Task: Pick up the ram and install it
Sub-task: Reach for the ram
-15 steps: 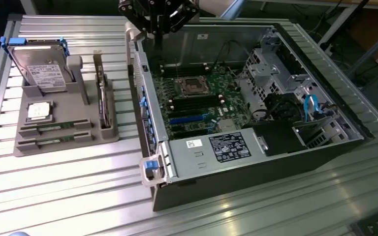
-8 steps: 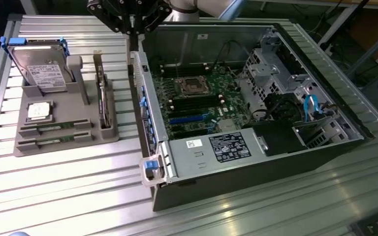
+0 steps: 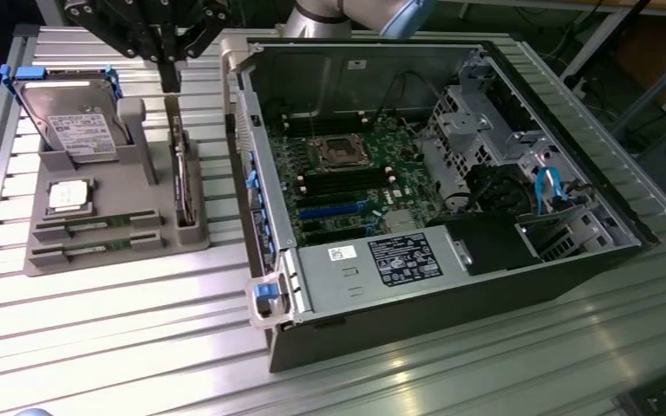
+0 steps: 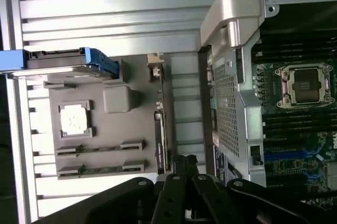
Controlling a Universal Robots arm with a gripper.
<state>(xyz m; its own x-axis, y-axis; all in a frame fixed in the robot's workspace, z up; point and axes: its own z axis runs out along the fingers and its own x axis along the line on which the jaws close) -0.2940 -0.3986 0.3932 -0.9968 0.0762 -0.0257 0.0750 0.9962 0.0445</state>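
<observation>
Two thin green ram sticks lie side by side in slots at the front of the grey holder (image 3: pixel 114 260): one ram stick (image 3: pixel 93 227) (image 4: pixel 100 149) and an identical one (image 3: pixel 90 249) (image 4: pixel 100 169) just in front of it. I cannot tell them apart. My black gripper (image 3: pixel 170 82) (image 4: pixel 184 162) hangs above the holder's far end, well away from both sticks, shut with nothing between its fingers. The open computer case (image 3: pixel 266 286) lies to the exterior view's right, its motherboard (image 3: pixel 350 186) (image 4: pixel 295 129) with long dark slots exposed.
A hard drive in a blue caddy (image 3: pixel 73 121) leans on the holder's back. A small square chip (image 3: pixel 69 195) lies mid-holder, and a board (image 3: pixel 180 186) stands on edge in the holder's right slot. The power supply (image 3: pixel 397 260) fills the case's near end. Slatted table (image 3: pixel 114 338) surrounds everything.
</observation>
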